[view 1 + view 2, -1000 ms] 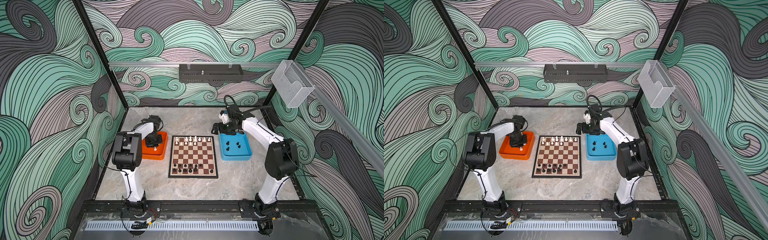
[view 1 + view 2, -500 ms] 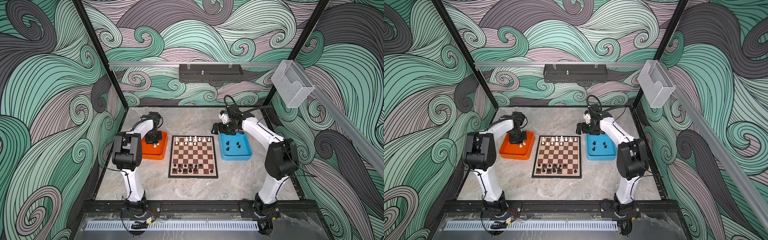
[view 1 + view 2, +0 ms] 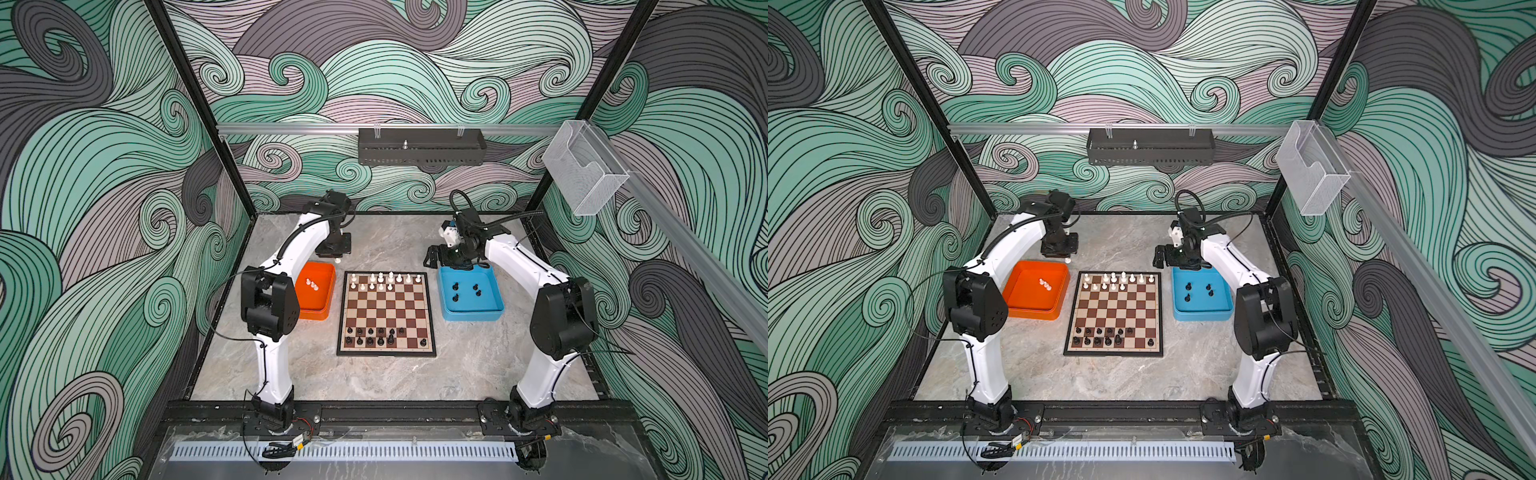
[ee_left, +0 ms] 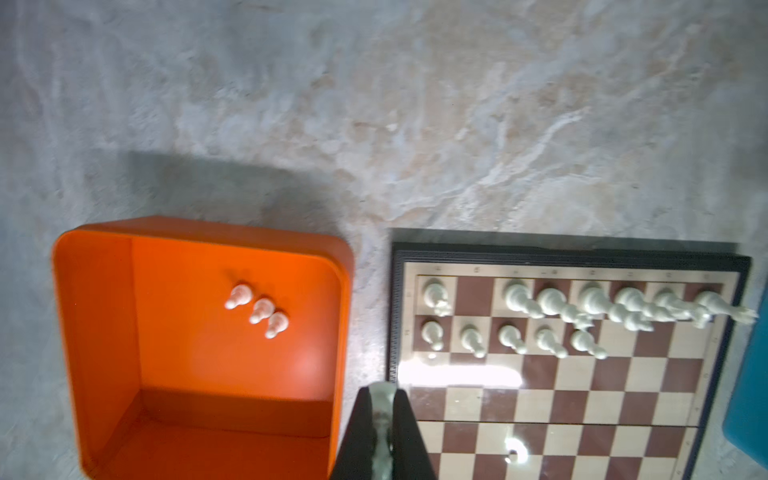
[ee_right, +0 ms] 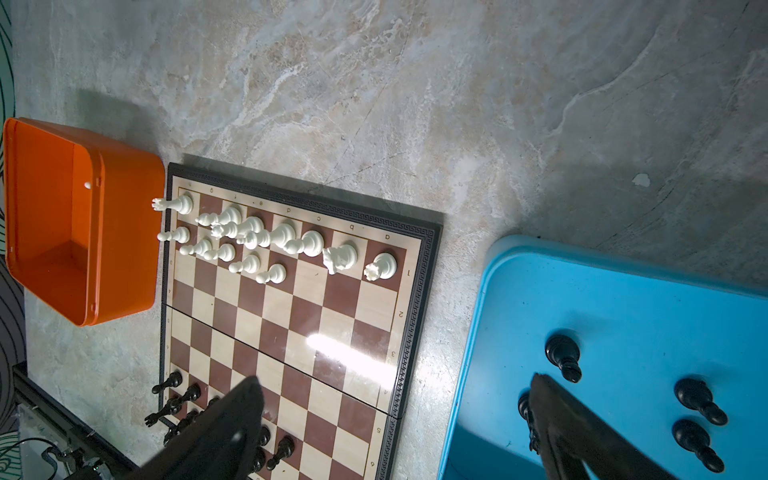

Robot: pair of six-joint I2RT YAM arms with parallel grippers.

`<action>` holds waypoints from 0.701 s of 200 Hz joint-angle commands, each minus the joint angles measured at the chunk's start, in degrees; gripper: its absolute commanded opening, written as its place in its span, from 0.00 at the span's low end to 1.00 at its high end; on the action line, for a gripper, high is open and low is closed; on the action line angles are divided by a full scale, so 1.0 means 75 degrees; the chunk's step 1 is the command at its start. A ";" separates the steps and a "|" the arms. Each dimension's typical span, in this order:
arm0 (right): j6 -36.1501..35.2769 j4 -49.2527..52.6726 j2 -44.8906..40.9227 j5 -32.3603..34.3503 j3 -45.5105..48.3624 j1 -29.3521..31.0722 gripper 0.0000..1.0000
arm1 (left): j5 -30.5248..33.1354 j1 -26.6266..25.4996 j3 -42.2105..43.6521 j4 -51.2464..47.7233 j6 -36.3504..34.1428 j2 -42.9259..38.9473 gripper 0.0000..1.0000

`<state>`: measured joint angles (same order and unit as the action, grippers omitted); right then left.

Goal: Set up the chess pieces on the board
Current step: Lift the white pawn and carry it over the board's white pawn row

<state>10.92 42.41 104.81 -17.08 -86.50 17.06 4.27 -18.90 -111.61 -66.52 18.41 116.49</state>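
White piece (image 4: 380, 424) is clamped in the left pincer (image 4: 382, 395) just off the corner of the board (image 3: 386, 307), right pincer (image 5: 395, 380) held apart, and crowded white neighbours (image 3: 380, 282) could be toppled by a skewed descent.

I count 12 white pcs (image 4: 509, 334) and 12 black pcs (image 3: 371, 331) on the board (image 4: 611, 374). 3 white pawns (image 4: 262, 309) in the orange tray (image 4: 99, 311), 4 black pcs (image 5: 563, 357) in the blue tray (image 3: 473, 315). 1 white pc (image 4: 380, 405) in my left gripper (image 4: 382, 392). 2 trays, 1 board.

Board (image 3: 386, 309) between left tray (image 3: 321, 300) and right tray (image 3: 471, 314)
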 commanded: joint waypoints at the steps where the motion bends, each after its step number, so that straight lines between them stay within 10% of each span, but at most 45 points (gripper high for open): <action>1: -0.0073 0.0029 -0.0157 -0.0072 0.0129 -0.0059 1.00 | -0.0275 -0.0316 -0.0315 -0.0547 -0.0127 0.0526 0.00; 140: -0.0132 0.0025 -0.0286 0.0006 0.0352 -0.0279 1.00 | -0.0580 -0.0771 -0.0847 -0.0318 -0.0111 0.1682 0.00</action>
<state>10.66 42.44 104.47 -16.97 -84.62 15.53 0.93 -24.10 -115.94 -67.75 17.10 126.76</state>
